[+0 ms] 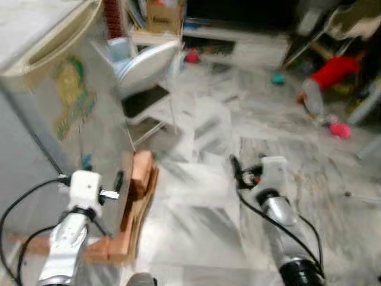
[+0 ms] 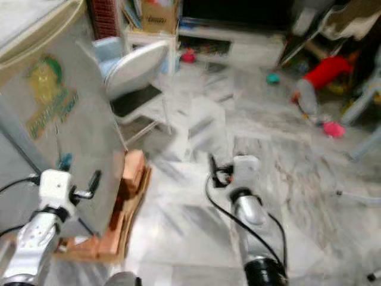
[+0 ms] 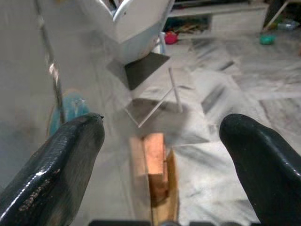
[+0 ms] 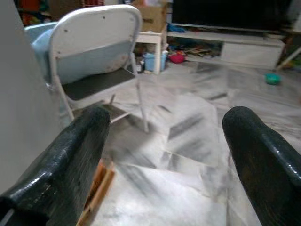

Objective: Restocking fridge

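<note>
In the left eye view, which is blurred, the left gripper [image 1: 116,186] is raised close against the grey side of the fridge [image 1: 56,113], which stands just to that gripper's left and carries a green and yellow sticker [image 1: 72,95]. Just beyond and below this gripper, wooden blocks [image 1: 140,196] lie on the marble floor [image 1: 196,202] at the foot of the fridge. Farther ahead of it stands a folding chair [image 1: 146,74] with a white back and dark seat. The right gripper [image 1: 237,171] is held out over bare floor, well apart from the fridge. Far ahead and to its right lies a child in a red top [image 1: 330,71], with a pink ball [image 1: 340,129] nearby.

The right eye view shows the same scene, with a cardboard box [image 2: 158,15] on a low shelf behind the chair.

In the left wrist view the two black fingers [image 3: 51,169] are spread wide with nothing between them. The fridge wall runs alongside one finger, touching or nearly so; it cannot be told which. The wooden blocks lie between and beyond the fingertips.

In the right wrist view the fingers [image 4: 256,160] also stand wide apart and hold nothing. The chair stands ahead beside one finger, and a long white cabinet [image 4: 230,44] lies far ahead.
</note>
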Robot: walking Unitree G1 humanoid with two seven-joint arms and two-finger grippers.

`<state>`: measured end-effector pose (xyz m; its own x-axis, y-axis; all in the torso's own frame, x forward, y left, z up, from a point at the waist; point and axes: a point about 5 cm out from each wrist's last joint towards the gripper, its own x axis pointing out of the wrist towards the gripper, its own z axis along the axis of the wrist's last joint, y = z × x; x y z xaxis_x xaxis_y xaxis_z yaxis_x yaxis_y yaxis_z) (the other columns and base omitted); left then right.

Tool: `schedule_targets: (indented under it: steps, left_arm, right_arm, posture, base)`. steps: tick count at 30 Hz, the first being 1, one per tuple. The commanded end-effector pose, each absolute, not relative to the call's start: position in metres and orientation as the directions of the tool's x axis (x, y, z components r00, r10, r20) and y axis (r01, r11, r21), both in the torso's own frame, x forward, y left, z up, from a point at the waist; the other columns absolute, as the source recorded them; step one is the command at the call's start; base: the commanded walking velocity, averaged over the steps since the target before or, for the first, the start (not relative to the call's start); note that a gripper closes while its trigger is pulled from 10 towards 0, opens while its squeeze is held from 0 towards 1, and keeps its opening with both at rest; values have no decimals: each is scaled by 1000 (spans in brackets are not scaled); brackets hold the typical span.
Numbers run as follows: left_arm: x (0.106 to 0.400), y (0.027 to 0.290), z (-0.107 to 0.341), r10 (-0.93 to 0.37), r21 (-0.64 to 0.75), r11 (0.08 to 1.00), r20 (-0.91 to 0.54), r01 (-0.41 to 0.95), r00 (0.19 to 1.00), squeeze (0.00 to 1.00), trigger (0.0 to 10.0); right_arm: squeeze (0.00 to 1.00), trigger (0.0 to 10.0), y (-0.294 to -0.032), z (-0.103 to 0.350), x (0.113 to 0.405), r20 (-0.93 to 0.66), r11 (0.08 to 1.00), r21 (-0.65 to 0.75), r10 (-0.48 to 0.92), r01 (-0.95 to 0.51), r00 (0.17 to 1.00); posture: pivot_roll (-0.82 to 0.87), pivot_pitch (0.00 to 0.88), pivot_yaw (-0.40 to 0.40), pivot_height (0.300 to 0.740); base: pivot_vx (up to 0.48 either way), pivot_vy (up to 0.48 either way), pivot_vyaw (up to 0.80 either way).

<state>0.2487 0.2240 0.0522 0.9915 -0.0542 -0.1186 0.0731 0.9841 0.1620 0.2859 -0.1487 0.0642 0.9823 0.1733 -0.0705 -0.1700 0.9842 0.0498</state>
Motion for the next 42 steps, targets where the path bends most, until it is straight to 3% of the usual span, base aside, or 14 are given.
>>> schedule_targets:
  steps: [1, 8, 16, 24, 37, 42]
  left_arm:
    - [247, 219, 49, -48, 156, 985, -128, 68, 991, 0, 10000]
    - [238, 228, 42, 42, 152, 988, -157, -18, 987, 0, 10000]
    - [240, 229, 41, 50, 155, 988, -163, -24, 985, 0, 10000]
    - [245, 229, 42, 30, 154, 988, -167, -4, 985, 0, 10000]
    - [271, 232, 47, 25, 196, 981, -160, 7, 987, 0, 10000]
    - [282, 237, 47, 91, 216, 975, -167, -54, 982, 0, 10000]
  right_arm:
    - [0, 10000, -163, 62, 284, -87, 990, 28, 138, -136, 987]
    - [0, 10000, -160, 64, 284, -71, 983, 10, 182, -181, 981]
    - [0, 10000, -158, 67, 285, -59, 982, 13, 188, -188, 980]
    - [0, 10000, -160, 66, 286, -65, 986, 21, 169, -168, 983]
    - [0, 10000, -162, 66, 282, -66, 985, 25, 169, -168, 983]
    - [0, 10000, -165, 68, 278, -65, 986, 12, 166, -166, 984]
  posture:
    - [48, 13, -53, 740]
    - [48, 14, -55, 740]
    - [50, 9, -55, 740]
    - [47, 6, -52, 740]
    - [33, 9, -60, 740]
    - [13, 29, -68, 740]
  base:
    - [0, 0, 0]
    - [0, 0, 0]
    - [0, 0, 647]
    - [0, 0, 0]
    - [0, 0, 0]
    - [0, 0, 0]
